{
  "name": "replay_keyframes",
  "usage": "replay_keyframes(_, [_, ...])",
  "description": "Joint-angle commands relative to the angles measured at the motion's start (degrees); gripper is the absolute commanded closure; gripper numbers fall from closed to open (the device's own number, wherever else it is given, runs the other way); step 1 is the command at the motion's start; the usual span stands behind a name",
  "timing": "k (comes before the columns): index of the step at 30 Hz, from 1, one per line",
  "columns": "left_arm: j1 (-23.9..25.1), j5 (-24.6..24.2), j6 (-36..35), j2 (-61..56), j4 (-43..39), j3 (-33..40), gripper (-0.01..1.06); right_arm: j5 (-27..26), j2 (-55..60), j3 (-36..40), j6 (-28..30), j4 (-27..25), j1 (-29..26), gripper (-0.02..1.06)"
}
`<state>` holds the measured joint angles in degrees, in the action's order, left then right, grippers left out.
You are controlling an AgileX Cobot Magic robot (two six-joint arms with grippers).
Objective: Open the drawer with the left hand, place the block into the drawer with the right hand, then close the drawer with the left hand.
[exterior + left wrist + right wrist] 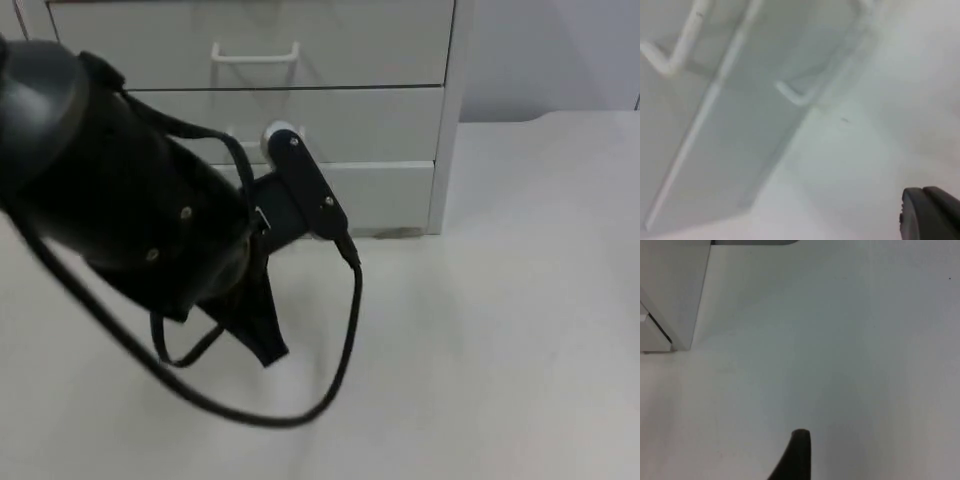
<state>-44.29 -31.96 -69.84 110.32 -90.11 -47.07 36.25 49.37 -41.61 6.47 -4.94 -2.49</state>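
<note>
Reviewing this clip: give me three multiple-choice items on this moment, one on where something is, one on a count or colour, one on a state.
1. Where is the left claw?
A. On the table in front of the drawer unit
B. Inside a drawer
C. On top of the unit

2. How many drawer fronts of the white drawer unit does the top view show?
A. One
B. Three
C. Five

3. The drawers are:
A. All shut
B. One pulled out
C. Removed

Answers: 1 A, the claw hangs low over the white table before the unit; 2 B, three stacked fronts; 3 A, all fronts sit flush, the top handle untouched.
</note>
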Motion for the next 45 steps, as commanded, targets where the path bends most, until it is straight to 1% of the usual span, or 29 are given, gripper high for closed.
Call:
replay_keyframes(1, [-2.2,-0.5,0.0,-3.7,4.7,2.2,1.05,-0.6,-0.3,0.1,0.2,0.4,-0.3,0.24])
replay_keyframes(3, [-3.5,-0.1,1.2,-6.0,7.6,3.5,1.05,-0.3,-0.3,0.1,0.2,0.4,-0.3,0.24])
replay_keyframes(5, [-4.5,0.0,4.5,-8.9,12.8,4.2,1.05,-0.1,-0.3,0.1,0.2,0.2,-0.3,0.24])
replay_keyframes(6, [-4.5,0.0,4.5,-8.9,12.8,4.2,1.05,-0.1,-0.3,0.1,0.2,0.2,-0.3,0.24])
replay_keyframes(8, [-4.5,1.3,7.6,-12.0,16.0,4.5,1.05,-0.1,-0.3,0.1,0.2,0.1,-0.3,0.24])
replay_keyframes(11, [-4.2,1.0,9.1,-14.3,17.6,4.5,1.05,0.0,-0.3,0.1,0.2,-0.2,-0.3,0.24])
replay_keyframes(14, [-2.4,0.8,12.3,-18.4,22.6,4.5,1.05,0.2,-0.3,0.1,0.2,-0.3,-0.3,0.24])
replay_keyframes(16, [0.1,1.6,15.9,-21.4,27.2,4.5,1.05,0.3,-0.3,0.1,0.2,-0.3,-0.3,0.24])
replay_keyframes(17, [2.1,2.2,17.6,-23.2,29.7,4.5,1.05,0.3,-0.3,0.1,0.2,-0.3,-0.3,0.24])
replay_keyframes(18, [2.1,2.2,17.6,-23.2,29.7,4.5,1.05,0.3,-0.3,0.1,0.2,-0.3,-0.3,0.24])
replay_keyframes(20, [6.7,3.7,22.2,-26.6,35.1,4.5,1.05,0.3,-0.3,0.1,0.2,-0.3,-0.3,0.24])
replay_keyframes(23, [15.8,6.0,29.1,-31.8,45.2,4.5,1.05,0.3,-0.3,0.1,0.2,-0.4,-0.3,0.24])
replay_keyframes(24, [15.8,6.0,29.1,-31.8,45.2,4.5,1.05,0.3,-0.3,0.1,0.2,-0.4,-0.3,0.24])
replay_keyframes(25, [16.8,6.2,30.5,-32.4,47.1,4.5,1.05,0.3,-0.3,0.1,0.2,-0.4,-0.3,0.24])
replay_keyframes(27, [22.9,6.5,35.9,-35.5,55.1,4.5,1.05,0.3,-0.3,0.1,0.2,-0.9,-0.3,0.24])
replay_keyframes(28, [26.9,6.5,40.4,-37.3,60.6,4.5,1.05,0.3,-0.3,0.1,0.4,-1.4,-0.3,0.24])
replay_keyframes(29, [26.9,6.5,40.4,-37.3,60.6,4.5,1.05,0.3,-0.3,0.1,0.4,-1.4,-0.3,0.24])
replay_keyframes(30, [29.7,6.5,42.9,-38.6,64.8,4.5,1.05,0.3,-0.3,0.1,0.6,-1.4,-0.3,0.24])
replay_keyframes(32, [34.8,6.5,49.6,-40.9,72.6,4.5,1.05,0.3,-0.3,0.1,0.6,-1.4,-0.3,0.24])
replay_keyframes(33, [35.5,6.3,51.5,-41.3,74.7,4.5,1.05,0.3,-0.3,0.1,0.6,-1.4,-0.3,0.24])
replay_keyframes(36, [41.0,5.3,61.9,-43.9,85.2,4.5,1.05,0.3,-0.3,0.1,0.6,-1.4,-0.3,0.24])
replay_keyframes(37, [41.0,5.3,61.9,-43.9,85.2,4.5,1.05,0.3,-0.3,0.1,0.6,-1.4,-0.3,0.24])
replay_keyframes(39, [43.1,4.8,66.9,-44.9,90.9,4.5,1.05,0.3,-0.3,0.1,0.6,-1.4,-0.3,0.24])
replay_keyframes(41, [44.5,4.0,70.8,-45.5,94.7,4.5,1.05,0.3,-0.3,0.1,0.6,-1.4,-0.3,0.24])
replay_keyframes(45, [44.4,2.4,73.2,-46.0,97.1,4.5,1.05,0.3,-0.3,0.1,0.7,-1.8,-0.1,0.24])
